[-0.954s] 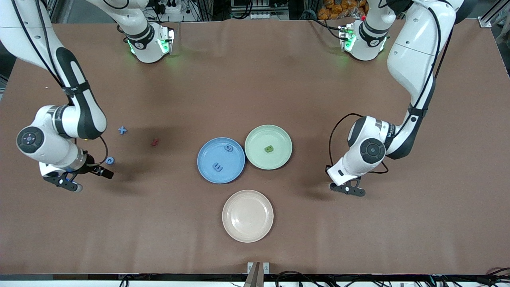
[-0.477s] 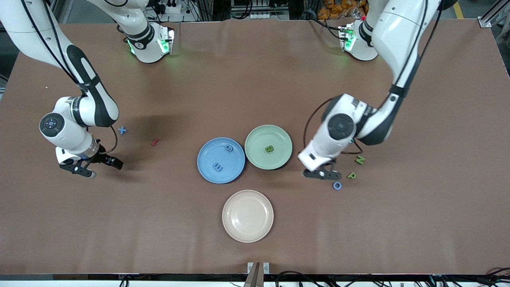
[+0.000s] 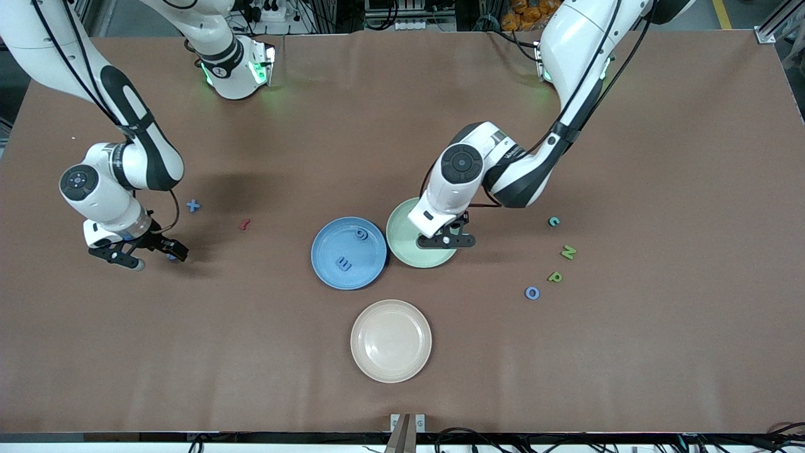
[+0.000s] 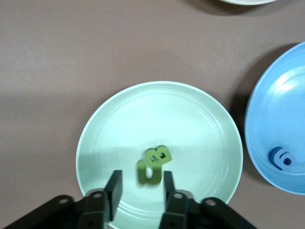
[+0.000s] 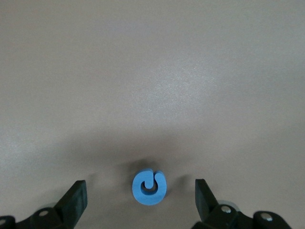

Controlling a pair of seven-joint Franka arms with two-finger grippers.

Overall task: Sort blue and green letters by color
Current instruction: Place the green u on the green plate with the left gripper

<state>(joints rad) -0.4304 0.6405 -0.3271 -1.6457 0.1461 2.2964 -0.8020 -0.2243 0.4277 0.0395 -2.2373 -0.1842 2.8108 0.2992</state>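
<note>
My left gripper [image 3: 448, 240] hangs over the green plate [image 3: 405, 250], open. A blurred green letter [image 4: 148, 172] sits loose between the fingers, touching neither, just above the plate [image 4: 190, 119] and against a green B [image 4: 159, 153]. My right gripper [image 3: 143, 253] is low over the table at the right arm's end, open around a blue c [image 5: 149, 187] lying flat. The blue plate [image 3: 327, 242] holds a blue m [image 3: 344, 263] and a blue g [image 3: 360, 234]. A blue plus [image 3: 193, 205] lies near the right arm.
At the left arm's end lie a teal c [image 3: 554, 221], green N [image 3: 568, 252], green P [image 3: 554, 276] and blue o [image 3: 532, 292]. A small red piece [image 3: 244, 224] is beside the plus. A white plate [image 3: 391, 340] stands nearest the front camera.
The left arm swept from its end of the table to over the green plate, and its jaws parted, letting the green letter go. The right gripper shifted over the blue c.
</note>
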